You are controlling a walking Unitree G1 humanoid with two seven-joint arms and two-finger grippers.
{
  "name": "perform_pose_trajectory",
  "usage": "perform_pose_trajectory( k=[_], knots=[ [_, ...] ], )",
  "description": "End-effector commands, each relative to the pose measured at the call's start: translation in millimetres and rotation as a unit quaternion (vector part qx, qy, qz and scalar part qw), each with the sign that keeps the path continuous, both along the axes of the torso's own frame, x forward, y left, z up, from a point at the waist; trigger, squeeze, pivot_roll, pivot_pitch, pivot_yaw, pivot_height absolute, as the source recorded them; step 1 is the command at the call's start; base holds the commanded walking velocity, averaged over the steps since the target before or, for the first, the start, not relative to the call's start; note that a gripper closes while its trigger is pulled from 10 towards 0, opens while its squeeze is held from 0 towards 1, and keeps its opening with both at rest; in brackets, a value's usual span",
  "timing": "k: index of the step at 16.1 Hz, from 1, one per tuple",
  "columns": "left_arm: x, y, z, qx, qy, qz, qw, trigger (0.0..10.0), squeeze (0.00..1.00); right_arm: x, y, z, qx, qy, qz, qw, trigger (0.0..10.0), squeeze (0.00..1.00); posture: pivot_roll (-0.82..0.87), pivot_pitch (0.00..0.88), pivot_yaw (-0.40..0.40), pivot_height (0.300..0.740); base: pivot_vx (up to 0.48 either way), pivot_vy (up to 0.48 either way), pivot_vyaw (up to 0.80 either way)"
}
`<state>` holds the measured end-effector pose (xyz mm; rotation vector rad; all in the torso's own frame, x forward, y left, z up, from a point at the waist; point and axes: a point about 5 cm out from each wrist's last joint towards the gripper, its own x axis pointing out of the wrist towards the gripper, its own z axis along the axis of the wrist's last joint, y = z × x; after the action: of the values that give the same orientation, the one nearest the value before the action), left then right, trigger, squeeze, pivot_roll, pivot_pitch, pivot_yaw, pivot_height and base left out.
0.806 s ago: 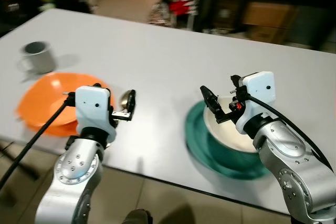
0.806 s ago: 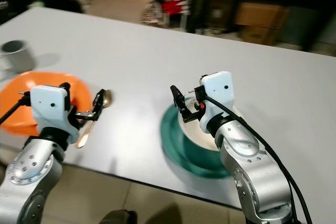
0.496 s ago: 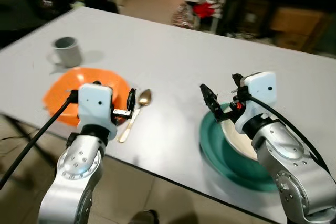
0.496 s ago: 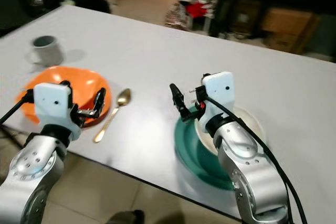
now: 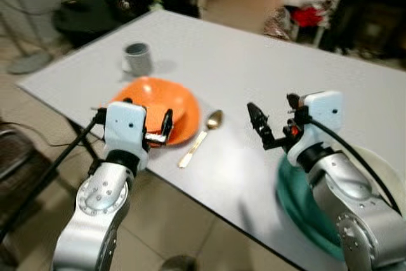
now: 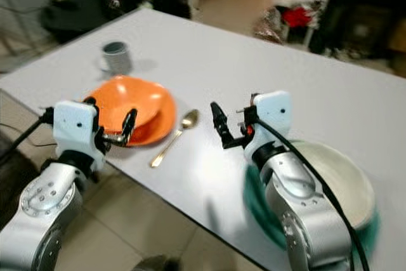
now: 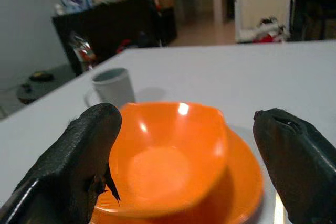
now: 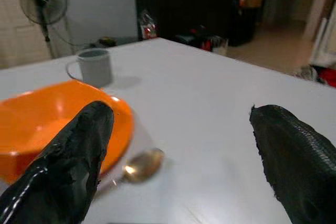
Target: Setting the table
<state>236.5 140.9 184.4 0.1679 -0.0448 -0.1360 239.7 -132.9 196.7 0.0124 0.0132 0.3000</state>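
With both the left gripper (image 5: 166, 128) and right gripper (image 5: 259, 125) held open and empty, an approach step is judged in hand, and the spoon (image 5: 201, 138), at 3 o'clock of the orange bowl (image 5: 155, 98), is probably to stay on the table as the robot turns further left.

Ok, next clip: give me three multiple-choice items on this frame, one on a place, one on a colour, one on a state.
1. Where does the gold metal spoon lie?
A. inside the grey mug
B. on the white table, beside the orange plate
C. in the cream bowl

2. What colour is the bowl before the left hand?
A. orange
B. blue
C. black

3. How do the right hand's fingers stand?
A. shut on the spoon
B. shut on nothing
C. open

Answers: 1 B, the spoon rests on the tabletop next to the plate. 2 A, the left wrist view shows it orange. 3 C, a wide gap separates the fingers, holding nothing.
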Motion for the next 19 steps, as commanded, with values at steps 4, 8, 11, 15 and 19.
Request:
perform_pose_trajectory(
  k=[4, 8, 11, 15, 19],
  knots=[
    [-2.9, 7.8, -4.3, 0.002, 0.012, 0.017, 1.0, 10.0, 0.0, -0.5, 6.9, -1.6, 0.017, 0.011, 0.019, 1.0, 10.0, 1.0, 0.04, 0.048, 0.016, 0.74, 0.0, 0.177, 0.8],
    [-2.7, 12.3, -4.5, 0.005, 0.015, 0.023, 1.0, 10.0, 0.0, 1.7, 9.7, -8.7, 0.025, 0.027, 0.005, 0.999, 10.0, 1.0, 0.05, 0.047, 0.02, 0.74, 0.0, 0.394, 0.58],
    [-1.9, 14.5, -3.8, 0.01, 0.014, 0.023, 1.0, 10.0, 0.0, 3.9, 12.4, -17.8, -0.024, 0.036, -0.007, 0.999, 10.0, 1.0, 0.06, 0.044, 0.023, 0.74, 0.0, 0.406, 0.0],
    [-1.8, 14.2, -3.8, 0.009, 0.015, 0.02, 1.0, 10.0, 0.0, 5.2, 9.2, -23.4, -0.008, 0.045, -0.011, 0.999, 10.0, 1.0, 0.06, 0.042, 0.027, 0.74, 0.0, 0.408, 0.0],
    [-2.5, 13.4, -4.2, 0.012, 0.017, 0.018, 1.0, 10.0, 0.0, 4.2, 11.4, -27.1, -0.008, 0.048, 0.007, 0.999, 10.0, 1.0, 0.07, 0.042, 0.019, 0.74, 0.0, 0.406, 0.0]
  ],
)
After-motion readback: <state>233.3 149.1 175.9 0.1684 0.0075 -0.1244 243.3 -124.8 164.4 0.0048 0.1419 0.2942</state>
